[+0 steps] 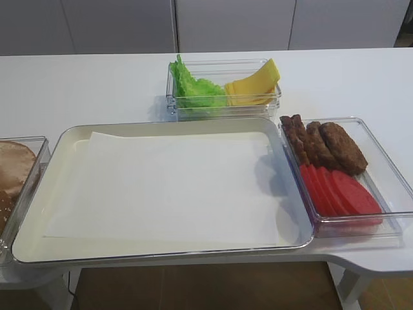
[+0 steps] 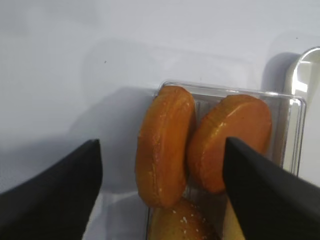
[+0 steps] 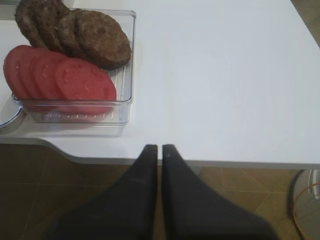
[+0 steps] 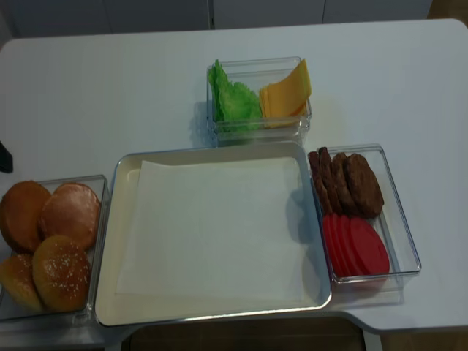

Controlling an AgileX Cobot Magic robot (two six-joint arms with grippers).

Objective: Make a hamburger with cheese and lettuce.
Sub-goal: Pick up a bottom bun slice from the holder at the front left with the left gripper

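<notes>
Currently I see the bun halves (image 4: 51,241) standing in a clear bin (image 4: 99,241) at the table's left edge, four of them leaning together, two with sesame seeds. My left gripper (image 2: 160,185) hangs above that bin with its fingers (image 2: 55,195) spread wide apart, two bun halves (image 2: 165,145) on edge between them, untouched. Just right of the bin lies a metal tray (image 4: 110,219) lined with white paper (image 4: 212,227). Behind the tray, a clear box (image 4: 256,69) holds the lettuce (image 4: 232,99) on its left and the cheese (image 4: 287,93) on its right. Right of the tray, another bin (image 4: 406,241) holds brown patties (image 4: 351,183) and red tomato slices (image 4: 357,245). My right gripper (image 3: 160,150) hovers off the table's near edge, fingers pressed together, holding nothing
</notes>
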